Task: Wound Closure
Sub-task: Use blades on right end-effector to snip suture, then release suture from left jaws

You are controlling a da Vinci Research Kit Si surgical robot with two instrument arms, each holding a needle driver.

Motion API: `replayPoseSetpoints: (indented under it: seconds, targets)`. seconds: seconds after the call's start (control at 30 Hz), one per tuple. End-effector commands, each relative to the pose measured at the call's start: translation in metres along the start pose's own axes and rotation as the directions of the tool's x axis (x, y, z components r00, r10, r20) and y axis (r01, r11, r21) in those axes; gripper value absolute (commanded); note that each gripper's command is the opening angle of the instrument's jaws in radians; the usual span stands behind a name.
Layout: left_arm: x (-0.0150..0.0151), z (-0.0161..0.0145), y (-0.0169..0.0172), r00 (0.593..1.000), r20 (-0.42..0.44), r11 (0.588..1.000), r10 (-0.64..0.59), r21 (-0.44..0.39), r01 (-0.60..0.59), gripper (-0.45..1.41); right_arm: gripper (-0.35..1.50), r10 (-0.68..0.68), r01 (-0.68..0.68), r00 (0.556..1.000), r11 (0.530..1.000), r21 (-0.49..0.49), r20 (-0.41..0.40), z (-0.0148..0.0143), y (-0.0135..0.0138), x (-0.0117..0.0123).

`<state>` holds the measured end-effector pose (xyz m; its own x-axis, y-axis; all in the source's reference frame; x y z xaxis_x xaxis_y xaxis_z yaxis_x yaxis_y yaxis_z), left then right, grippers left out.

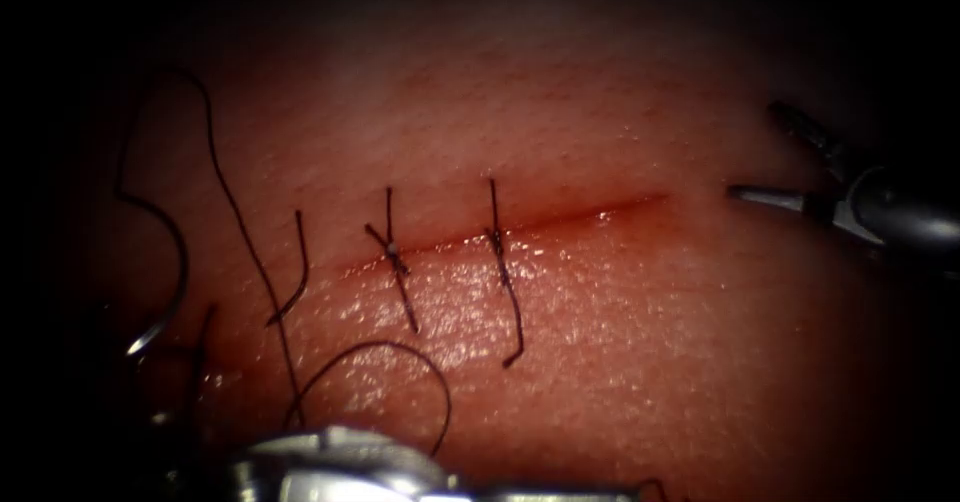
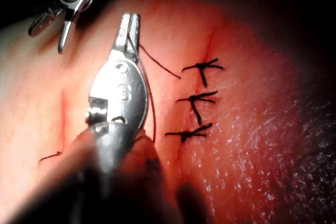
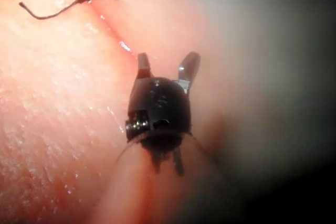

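Note:
The tissue [image 1: 620, 362] has a cut [image 1: 580, 214] running left to right, crossed by three dark stitches [image 1: 392, 252]. My left tool [image 2: 131, 27] is shut on the thread [image 2: 157, 62] close to its tips; its metal body [image 1: 340, 462] lies along the near edge. At the cut's right end, my right tool [image 1: 757, 154] stands open and holds nothing, as its own view confirms [image 3: 168, 62]. What looks like the curved needle [image 1: 172, 262] lies at the far left with a shiny end, held by neither tool. I cannot tell whether it is in the tissue.
A long thread [image 1: 245, 232] trails down the left part of the tissue, and a loop [image 1: 420, 357] curls near the left tool's body. Cut thread tails stick out from the stitches [image 2: 199, 98]. Red fluid lines the cut [image 3: 113, 35].

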<state>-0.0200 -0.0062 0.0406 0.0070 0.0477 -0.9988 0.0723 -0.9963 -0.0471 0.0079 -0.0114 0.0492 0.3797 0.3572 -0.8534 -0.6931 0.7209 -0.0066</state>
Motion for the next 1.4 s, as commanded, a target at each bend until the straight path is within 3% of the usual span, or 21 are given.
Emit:
replayPoseSetpoints:
  seconds: [0.03,0.13,0.17,0.27,0.3,0.37,0.47,0.67,0.83,0.87,0.9,0.93,1.1,1.17,1.23,1.4]
  targets:
    - [-0.0024,0.0013,0.0005,1.0,-0.009,0.999,-0.021,-0.03,0.021,-0.45,1.28,-0.002,0.003,1.0,1.0,-0.009,0.002,0.0007,0.0005,-0.0001]
    - [-0.0062,0.0027,0.0022,0.997,-0.02,0.996,-0.077,-0.053,0.076,-0.45,1.32,-0.004,0.004,1.0,1.0,0.0,-0.007,0.001,0.0002,0.0001]
    - [-0.0074,0.0031,0.0027,0.995,-0.018,0.993,-0.101,-0.062,0.1,-0.32,1.35,-0.003,0.003,1.0,1.0,0.005,-0.014,0.0012,0.0,0.0002]
    - [-0.0105,0.0039,0.0041,0.983,0.04,0.98,-0.18,-0.08,0.183,0.82,1.47,-0.007,0.008,0.999,1.0,0.025,-0.039,0.0019,-0.0008,0.0006]
    - [-0.0116,0.0038,0.0041,0.976,0.061,0.974,-0.21,-0.078,0.215,1.09,1.47,-0.005,0.009,0.998,0.998,0.066,-0.056,0.0023,-0.0013,0.0008]
    - [-0.0121,0.0035,0.0035,0.97,0.086,0.973,-0.228,-0.009,0.229,1.28,1.47,-0.005,0.009,0.999,0.996,0.089,-0.045,0.0024,-0.0021,0.001]
    - [-0.012,0.0025,0.0025,0.959,0.094,0.961,-0.269,0.091,0.261,1.28,1.47,-0.007,0.011,0.999,0.995,0.102,-0.042,0.0027,-0.0032,0.0013]
    - [-0.0111,-0.0011,0.0006,0.944,0.137,0.948,-0.301,0.147,0.281,1.28,1.47,-0.027,0.03,0.999,0.993,0.11,-0.035,0.0031,-0.0046,0.0016]
    - [-0.0122,-0.0045,-0.0002,0.934,0.185,0.946,-0.307,0.168,0.277,1.24,1.47,-0.033,0.039,0.999,0.986,0.162,-0.036,0.0033,-0.0061,0.002]
    - [-0.0126,-0.0051,-0.0004,0.928,0.205,0.944,-0.311,0.177,0.278,1.18,1.47,-0.032,0.038,0.999,0.984,0.173,-0.039,0.0032,-0.0063,0.0021]
    - [-0.0136,-0.0063,-0.0011,0.913,0.246,0.936,-0.326,0.22,0.275,0.94,1.43,-0.028,0.037,0.998,0.982,0.185,-0.05,0.0031,-0.0065,0.0023]
    - [-0.0143,-0.0066,-0.0015,0.903,0.267,0.929,-0.336,0.249,0.272,0.86,1.4,-0.026,0.036,0.998,0.981,0.193,-0.056,0.0031,-0.0066,0.0024]
    - [-0.0166,-0.0064,-0.0023,0.883,0.319,0.917,-0.344,0.314,0.244,0.74,1.38,-0.025,0.037,0.998,0.98,0.198,-0.061,0.003,-0.0067,0.0025]
    - [-0.0173,-0.0058,-0.0024,0.879,0.336,0.916,-0.338,0.333,0.225,0.62,1.38,-0.031,0.043,0.998,0.979,0.199,-0.06,0.003,-0.0067,0.0025]
    - [-0.0183,-0.0051,-0.0029,0.877,0.342,0.915,-0.338,0.339,0.22,0.37,1.37,-0.037,0.049,0.997,0.979,0.199,-0.061,0.0031,-0.0068,0.0025]
    - [-0.0199,-0.005,-0.003,0.879,0.346,0.916,-0.328,0.344,0.206,0.35,1.37,-0.04,0.051,0.998,0.978,0.203,-0.056,0.003,-0.007,0.0023]
